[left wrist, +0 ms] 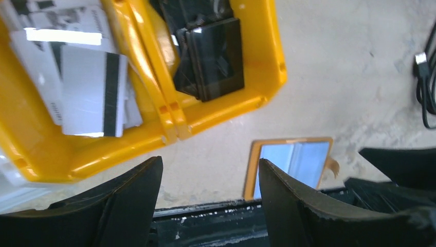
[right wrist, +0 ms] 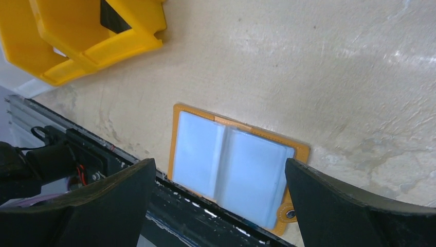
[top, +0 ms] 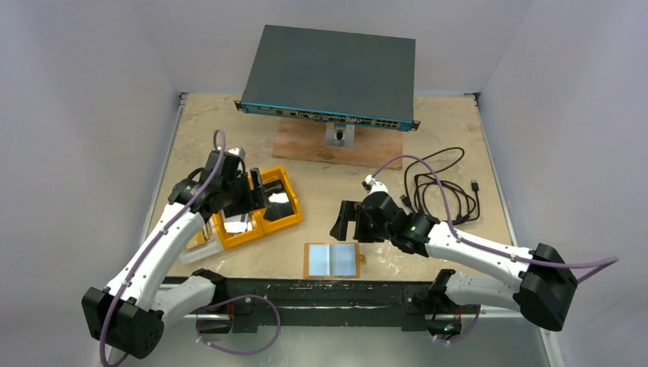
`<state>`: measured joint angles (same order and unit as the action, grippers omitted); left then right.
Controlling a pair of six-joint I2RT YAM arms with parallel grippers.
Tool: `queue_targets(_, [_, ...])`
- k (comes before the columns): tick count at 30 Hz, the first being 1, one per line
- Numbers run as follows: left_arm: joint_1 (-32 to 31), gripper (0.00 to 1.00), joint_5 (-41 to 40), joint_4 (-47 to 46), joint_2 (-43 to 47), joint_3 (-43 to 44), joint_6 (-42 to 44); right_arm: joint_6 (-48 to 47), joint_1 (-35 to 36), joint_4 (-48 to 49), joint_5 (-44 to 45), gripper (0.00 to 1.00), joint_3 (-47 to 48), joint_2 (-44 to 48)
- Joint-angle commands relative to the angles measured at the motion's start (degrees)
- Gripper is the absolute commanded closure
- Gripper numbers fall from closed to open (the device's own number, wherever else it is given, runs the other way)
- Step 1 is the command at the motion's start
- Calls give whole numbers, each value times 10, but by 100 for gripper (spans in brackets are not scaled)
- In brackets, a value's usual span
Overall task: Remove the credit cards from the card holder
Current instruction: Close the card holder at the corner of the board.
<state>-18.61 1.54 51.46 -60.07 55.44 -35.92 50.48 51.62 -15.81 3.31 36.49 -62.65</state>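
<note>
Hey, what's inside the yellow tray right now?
One compartment of the yellow tray holds pale cards, the top one showing a dark stripe; the next holds dark glossy cards. Whatever lies beneath each pile is covered, so no count.

A: We log the card holder (top: pixel 332 260) lying opened flat at the near edge of the bench (top: pixel 221 122), between the two arm bases.

B: Behind it and to the left we note the tray (top: pixel 267 232). Loose cards (left wrist: pixel 92 90) lie in its left compartment, a card stack (left wrist: pixel 211 56) in the right.

A: Cable (top: pixel 447 191) coiled on the right side. At the back, a switch box (top: pixel 328 73) stands over a board (top: pixel 306 145).
</note>
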Motion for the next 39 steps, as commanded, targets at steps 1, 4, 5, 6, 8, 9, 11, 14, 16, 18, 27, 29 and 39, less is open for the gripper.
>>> queue_targets(1, [-30, 31, 76, -29, 38, -21, 15, 47, 37, -17, 62, 1, 24, -21])
queue_targets(4, [-62, 31, 83, -39, 51, -37, 6, 69, 68, -28, 88, 1, 31, -40])
queue_targets(5, [-72, 31, 83, -41, 54, -41, 3, 75, 78, -30, 94, 1, 33, -46])
queue_targets(6, [-82, 31, 84, -44, 56, -46, -2, 80, 87, -31, 99, 2, 37, -51])
queue_targets(8, [-96, 31, 84, -55, 61, -59, -12, 90, 104, -36, 110, 5, 44, -64])
queue_targets(9, [-100, 31, 87, -60, 64, -66, -18, 94, 115, -42, 116, 6, 48, -69])
queue_targets(11, [-104, 31, 89, -68, 69, -76, -24, 99, 127, -47, 126, 9, 56, -84])
queue_targets(14, [-104, 31, 86, -73, 73, -90, -30, 102, 145, -52, 131, 13, 73, -110])
queue_targets(16, [-105, 31, 81, -70, 75, -93, -30, 102, 156, -62, 140, 14, 89, -130])
queue_targets(18, [-105, 31, 79, -69, 76, -94, -28, 103, 164, -72, 147, 15, 107, -150])
queue_targets(27, [-105, 30, 77, -64, 78, -94, -20, 101, 184, -81, 150, 16, 148, -216])
queue_targets(29, [-105, 30, 77, -65, 78, -95, -18, 101, 187, -82, 150, 16, 154, -223])
queue_targets(39, [-105, 29, 76, -72, 79, -102, -20, 94, 192, -79, 146, 17, 162, -239])
